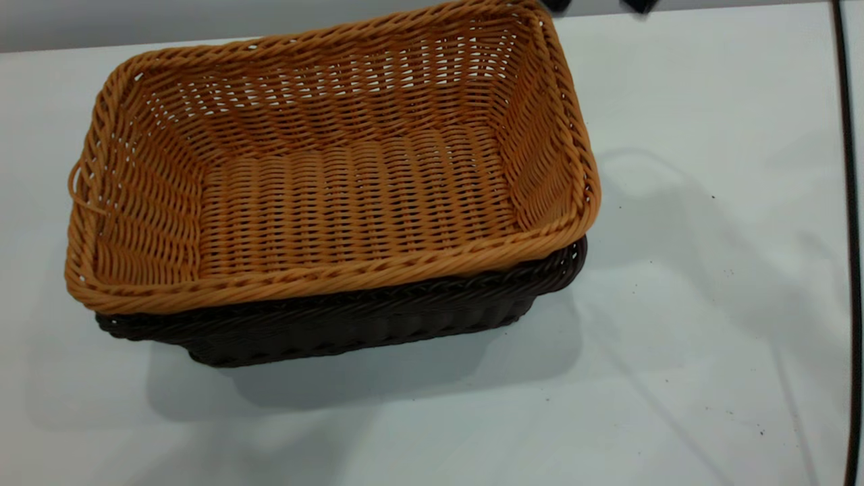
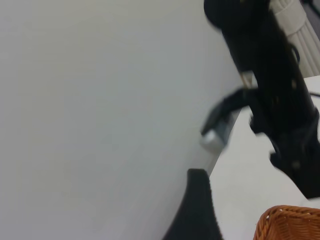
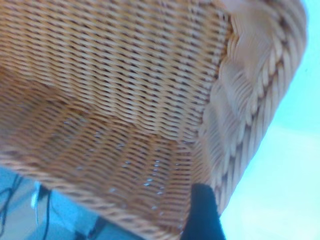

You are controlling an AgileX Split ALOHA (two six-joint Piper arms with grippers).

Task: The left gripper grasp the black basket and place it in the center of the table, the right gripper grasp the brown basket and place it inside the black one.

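Observation:
The brown basket (image 1: 337,182) sits nested inside the black basket (image 1: 364,324), a little skewed; only the black one's near rim and side show under it. Both stand on the table (image 1: 709,304), left of the middle of the exterior view. My right gripper (image 1: 597,5) shows as two dark tips apart at the top edge, just beyond the brown basket's far right corner, holding nothing. In the right wrist view one of its fingers (image 3: 202,215) lies against the brown basket's (image 3: 125,100) wall. My left gripper (image 2: 245,210) is open and empty, one finger (image 2: 197,205) showing, off the brown basket's corner (image 2: 290,222).
A black cable (image 1: 852,202) runs along the table's right edge. The right arm (image 2: 280,100) stands across the table in the left wrist view. Bare table lies right of and in front of the baskets.

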